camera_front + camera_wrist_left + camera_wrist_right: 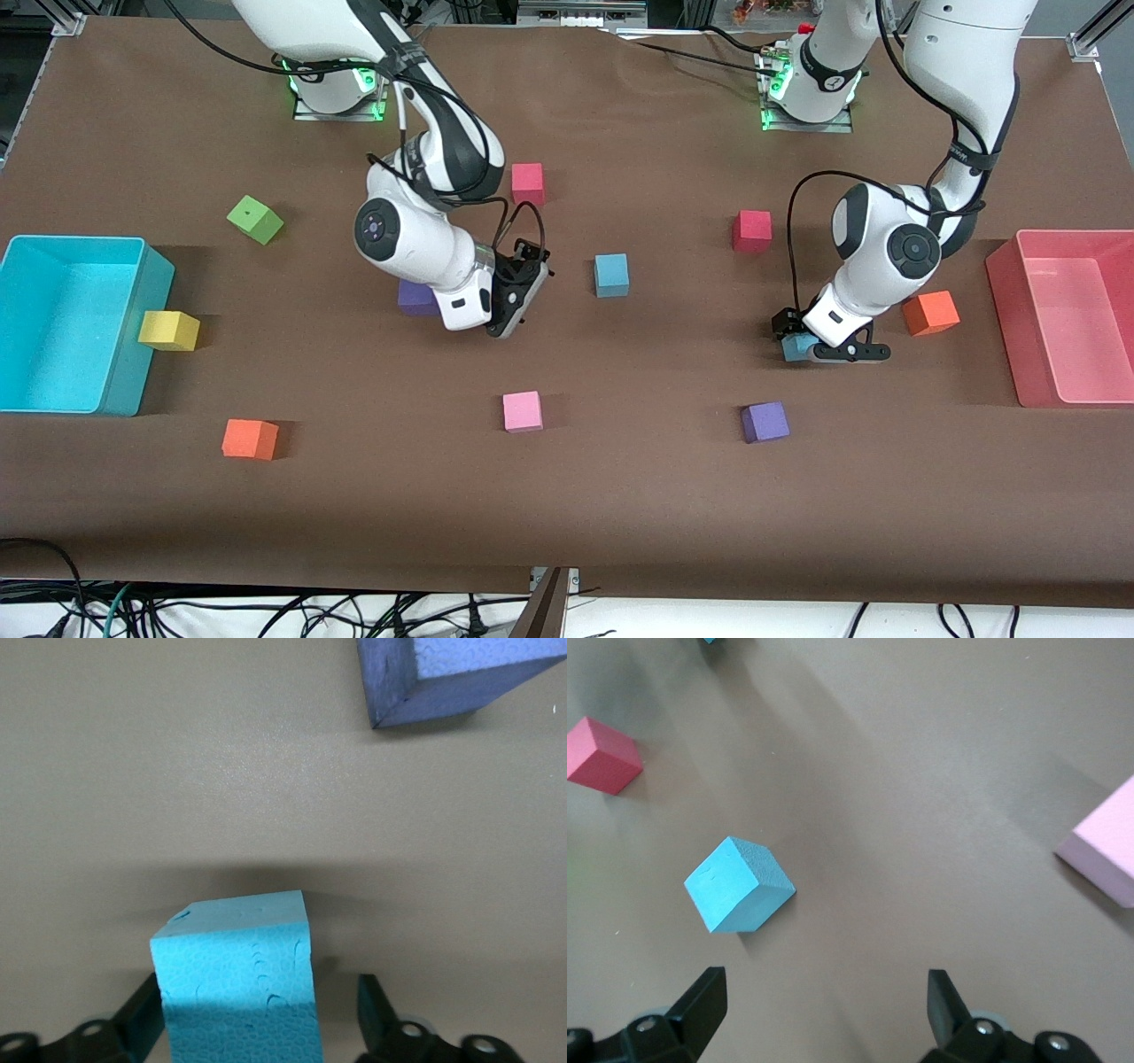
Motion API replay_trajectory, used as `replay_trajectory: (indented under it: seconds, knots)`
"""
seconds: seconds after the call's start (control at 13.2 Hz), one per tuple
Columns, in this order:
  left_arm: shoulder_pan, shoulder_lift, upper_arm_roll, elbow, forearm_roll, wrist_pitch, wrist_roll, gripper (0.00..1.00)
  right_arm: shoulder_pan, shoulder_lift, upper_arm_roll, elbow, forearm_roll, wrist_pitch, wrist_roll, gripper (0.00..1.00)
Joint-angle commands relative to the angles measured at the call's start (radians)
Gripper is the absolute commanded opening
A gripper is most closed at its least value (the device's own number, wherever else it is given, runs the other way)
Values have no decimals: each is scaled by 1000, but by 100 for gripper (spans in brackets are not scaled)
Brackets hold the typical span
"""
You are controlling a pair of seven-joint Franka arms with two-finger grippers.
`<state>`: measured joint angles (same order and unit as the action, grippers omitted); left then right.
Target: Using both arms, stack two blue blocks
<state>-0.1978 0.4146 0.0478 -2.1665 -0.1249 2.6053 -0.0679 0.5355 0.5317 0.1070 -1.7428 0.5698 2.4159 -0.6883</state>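
Note:
One blue block (611,275) sits on the brown table near the middle; it also shows in the right wrist view (740,886). My right gripper (511,308) hovers beside it, toward the right arm's end, open and empty (824,1010). The second blue block (796,346) rests on the table toward the left arm's end. My left gripper (833,351) is low around it. In the left wrist view the block (235,983) stands between the open fingers (259,1014): one finger (146,1010) is against it, the other (374,1010) stands clear of it.
A cyan bin (152,275) and a pink bin (1003,275) stand at the table ends. An orange cube (930,313) and a purple cube (765,422) lie near my left gripper. A purple cube (416,299) and a pink cube (522,411) lie near my right gripper.

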Motion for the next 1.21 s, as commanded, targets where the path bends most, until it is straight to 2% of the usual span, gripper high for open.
replay_trajectory:
  seconds: [0.0, 0.08, 0.15, 0.3, 0.38, 0.53, 0.61, 0.68, 0.76, 0.91, 1.06, 1.14]
  knots:
    - [-8, -16, 4, 2, -5, 7, 11, 27, -11, -27, 43, -81, 63, 80, -98, 100]
    - [-8, -23, 4, 4, -4, -1, 11, 10, -19, -18, 43, -84, 88, 66, -211, 100]
    - [-8, -39, 4, 4, -4, -2, 14, 0, -41, -7, 43, -89, 134, 39, -335, 100]
    - [-6, -112, 4, 16, -4, -90, 8, 0, -71, -6, 42, -92, 279, -9, -578, 100]
    - [-8, -146, -2, 57, -2, -175, 3, 0, -92, -6, 37, -92, 357, -18, -690, 100]
    - [-15, -166, -49, 187, -1, -398, -27, 0, -103, 31, 28, -101, 476, -21, -921, 100]
    - [-25, -178, -77, 218, -2, -454, -80, 0, -95, 33, 28, -128, 554, -15, -959, 100]
    - [-32, -183, -136, 240, -1, -468, -151, 0, -89, 31, 29, -141, 594, -12, -965, 100]
    - [-44, -181, -194, 252, 4, -472, -255, 0, -83, 31, 29, -147, 605, -9, -964, 100]
    - [-119, -152, -261, 258, -2, -462, -511, 0, -75, 33, 31, -149, 602, -23, -970, 100]
    - [-181, -100, -282, 310, -1, -462, -630, 0, -72, 39, 55, -149, 602, -81, -967, 100]
    - [-219, -64, -282, 333, 1, -459, -677, 0, -75, 51, 56, -142, 604, -154, -971, 100]
